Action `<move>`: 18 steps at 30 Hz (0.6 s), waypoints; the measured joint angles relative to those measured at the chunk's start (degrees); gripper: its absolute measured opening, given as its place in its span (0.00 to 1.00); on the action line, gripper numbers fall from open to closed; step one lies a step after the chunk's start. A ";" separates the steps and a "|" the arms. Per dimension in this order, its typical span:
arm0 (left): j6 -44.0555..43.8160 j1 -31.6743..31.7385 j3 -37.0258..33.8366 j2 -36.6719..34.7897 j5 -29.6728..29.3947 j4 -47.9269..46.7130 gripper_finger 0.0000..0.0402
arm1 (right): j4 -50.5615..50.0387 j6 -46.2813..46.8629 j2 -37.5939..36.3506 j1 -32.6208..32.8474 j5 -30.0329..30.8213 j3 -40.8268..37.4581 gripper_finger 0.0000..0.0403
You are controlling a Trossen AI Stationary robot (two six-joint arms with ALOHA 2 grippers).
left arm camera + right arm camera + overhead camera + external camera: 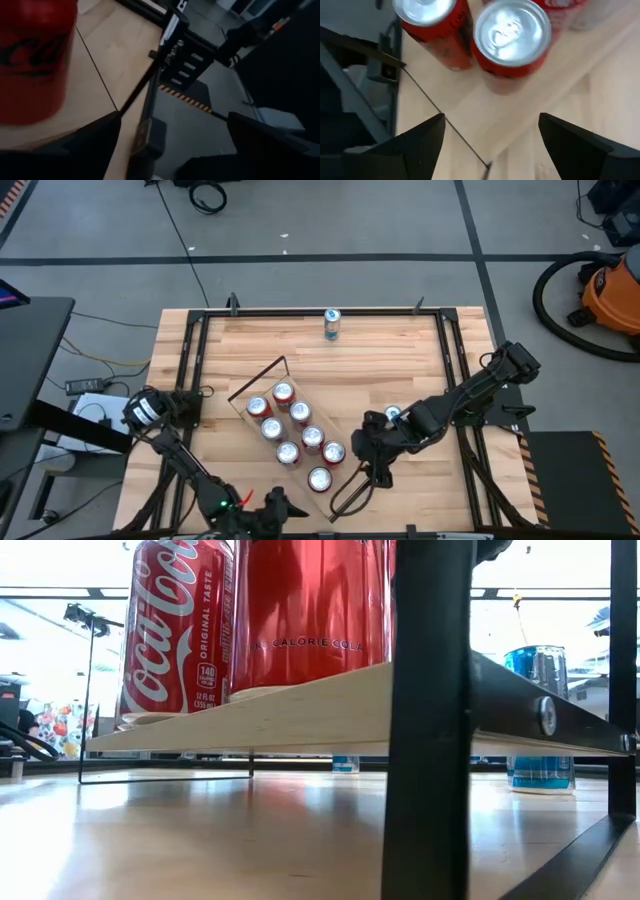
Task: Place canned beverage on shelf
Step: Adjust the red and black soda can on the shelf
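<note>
The shelf is a pale wood plank held slantwise above the table by black rods at its ends. Several red cans stand on it; the low view shows them as red cans on the shelf's plank. My right gripper hangs open above the shelf's near end, pointing down at a red can, with nothing between its fingers. My left gripper is open at the table's near edge, with a red can off to one side of it.
A blue can stands by the table's far edge. Another blue can stands on the table beside my right arm, seen also as the blue can right of the shelf's black rod. A black frame borders the table.
</note>
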 joint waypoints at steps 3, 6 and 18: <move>1.40 0.56 0.00 0.34 -1.11 0.16 0.86 | -2.44 0.28 -0.02 0.46 1.47 0.02 0.82; 2.53 0.87 0.00 0.37 -2.79 0.21 0.76 | -5.19 1.50 -0.02 0.88 3.02 0.02 0.82; 1.74 4.06 0.02 0.39 -3.82 1.81 0.54 | -5.69 2.88 -0.02 2.34 7.80 0.02 0.82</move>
